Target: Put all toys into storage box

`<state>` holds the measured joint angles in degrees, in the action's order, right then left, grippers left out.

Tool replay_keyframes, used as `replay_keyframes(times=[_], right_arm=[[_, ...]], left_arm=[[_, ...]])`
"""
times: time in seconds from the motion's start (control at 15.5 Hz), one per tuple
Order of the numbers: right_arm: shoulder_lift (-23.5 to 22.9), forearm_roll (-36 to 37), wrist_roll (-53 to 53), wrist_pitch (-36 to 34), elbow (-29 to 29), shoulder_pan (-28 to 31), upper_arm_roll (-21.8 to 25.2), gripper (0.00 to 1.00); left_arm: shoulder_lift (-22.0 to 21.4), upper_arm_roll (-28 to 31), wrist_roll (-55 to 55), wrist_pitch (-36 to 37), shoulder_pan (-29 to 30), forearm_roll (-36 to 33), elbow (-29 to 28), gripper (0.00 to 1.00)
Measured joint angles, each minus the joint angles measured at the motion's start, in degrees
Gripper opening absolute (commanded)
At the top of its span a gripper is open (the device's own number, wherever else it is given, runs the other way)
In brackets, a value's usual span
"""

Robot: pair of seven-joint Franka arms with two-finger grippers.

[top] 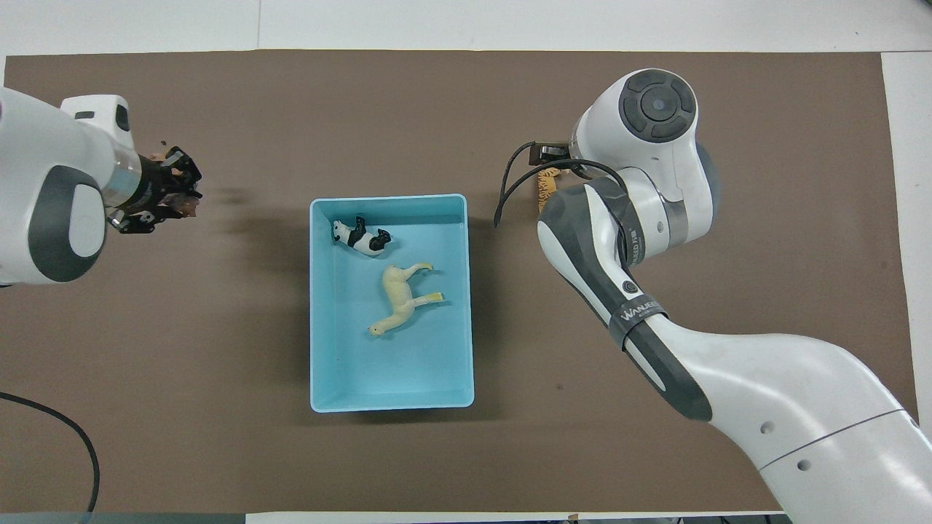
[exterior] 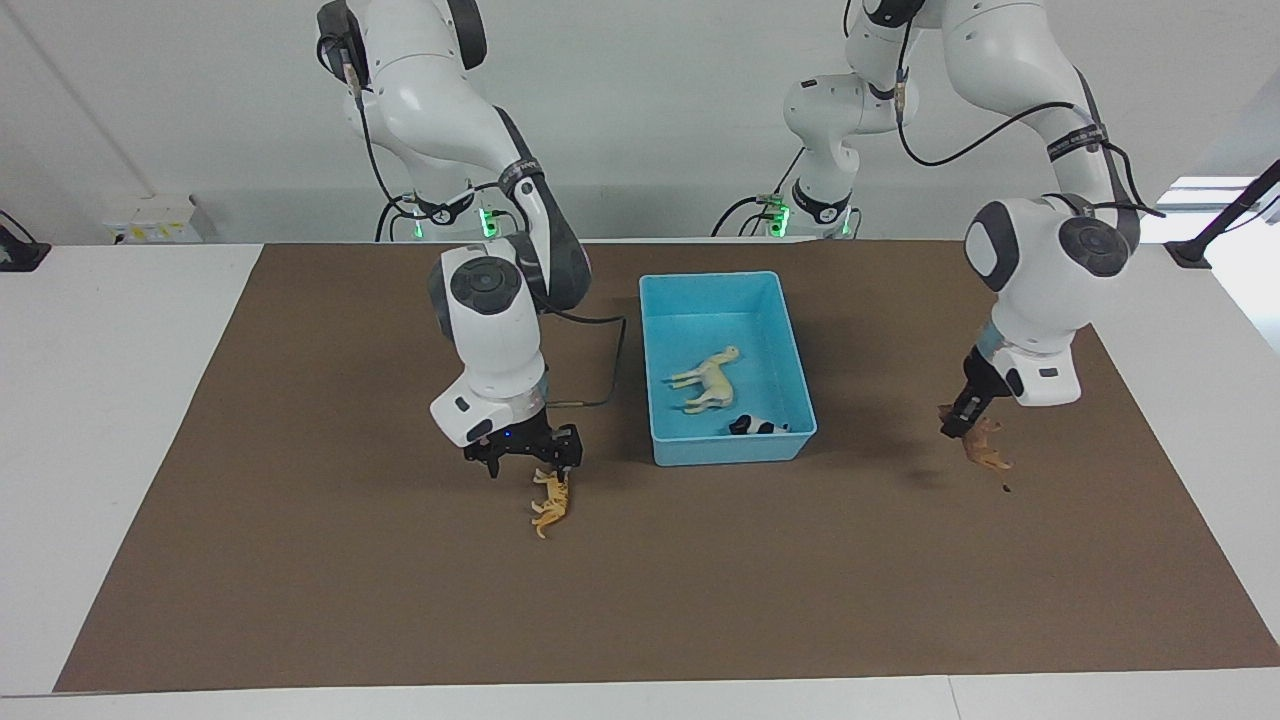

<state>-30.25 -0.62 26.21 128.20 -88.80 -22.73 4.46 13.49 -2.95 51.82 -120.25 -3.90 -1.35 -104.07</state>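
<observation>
The light blue storage box (exterior: 710, 277) stands mid-table and also shows in the overhead view (top: 386, 405). The cream camel (exterior: 708, 380) (top: 400, 298) and the panda (exterior: 757, 426) (top: 360, 238) lie on their sides in it. My left gripper (exterior: 962, 428) (top: 164, 193) is shut on the brown lion (exterior: 985, 445) and holds it above the mat toward the left arm's end. My right gripper (exterior: 535, 470) is low over the orange tiger (exterior: 552, 500) (top: 545, 191), beside the box toward the right arm's end. I cannot tell whether it holds the tiger.
A brown mat (exterior: 300, 560) covers most of the white table. A small dark speck (exterior: 1005, 488) under the lion is the tip of its tail. A black cable (exterior: 610, 360) hangs from the right arm close to the box wall.
</observation>
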Motion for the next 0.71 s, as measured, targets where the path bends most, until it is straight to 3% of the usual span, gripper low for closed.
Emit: replay_keyframes(times=[0.26,0.52,0.58,0.64,0.71], right_arm=[[-2.54,-0.47,-0.84,5.87,-2.56,-1.14,-0.17,1.0],[-2.75,-0.46,-2.28,9.65,-5.78,-1.26,-0.17,1.0],[-2.76,-0.46,-2.38,9.9,-5.96,-1.4,-0.17,0.89],[-2.79,-0.46,-2.4,10.27,-6.06,-1.52,-0.17,0.55],[-2.87,-0.45,-2.41,10.6,-6.15,-1.61,-0.17,0.03]], left_arm=[[0.2,-0.34,12.77,0.35,-10.74,-0.01,0.07,0.03],[0.23,-0.39,20.11,0.18,-16.5,0.01,-0.11,0.03],[0.23,-0.4,21.49,0.11,-17.34,0.01,-0.11,0.04],[0.23,-0.38,22.22,0.09,-17.87,0.01,-0.15,0.04],[0.22,-0.34,22.42,0.09,-18.35,0.01,-0.37,0.05]])
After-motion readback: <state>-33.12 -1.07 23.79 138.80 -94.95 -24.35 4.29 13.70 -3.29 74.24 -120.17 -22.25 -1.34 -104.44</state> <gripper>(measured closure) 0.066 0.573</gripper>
